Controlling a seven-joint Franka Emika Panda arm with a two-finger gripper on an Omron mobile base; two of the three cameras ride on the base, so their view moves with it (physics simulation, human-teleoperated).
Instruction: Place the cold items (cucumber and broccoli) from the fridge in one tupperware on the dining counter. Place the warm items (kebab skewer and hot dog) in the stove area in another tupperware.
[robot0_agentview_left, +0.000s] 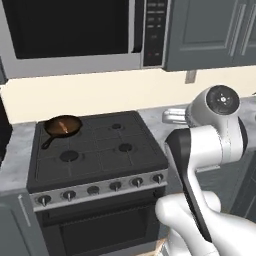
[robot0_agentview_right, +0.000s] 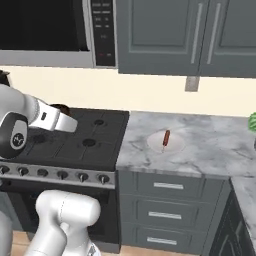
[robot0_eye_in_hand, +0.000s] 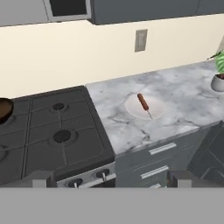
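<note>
Warm-items leg, judging by position: base is parked at the stove (robot0_agentview_left: 95, 150), nothing picked up yet. Hand (robot0_eye_in_hand: 109, 181) is released, jaws wide, nothing between them, hanging high above the stove front and looking down at the desk (robot0_eye_in_hand: 175, 98).

Kebab skewer (robot0_eye_in_hand: 144, 104) lies on a pale round plate (robot0_eye_in_hand: 155, 111) on the desk just right of the stove; same item in the right base view at kebab skewer (robot0_agentview_right: 166, 138). Second warm item looks to be in the frying pan (robot0_agentview_left: 63, 126) on the rear-left burner; something thin and reddish in there, too small to call it the hot dog for sure.

No tupperware visible from here.

Next move, my read: swing right and descend over the plate, align jaws across the skewer's long axis, clench near mid-length. Thin stick, low profile, so go low.
</note>
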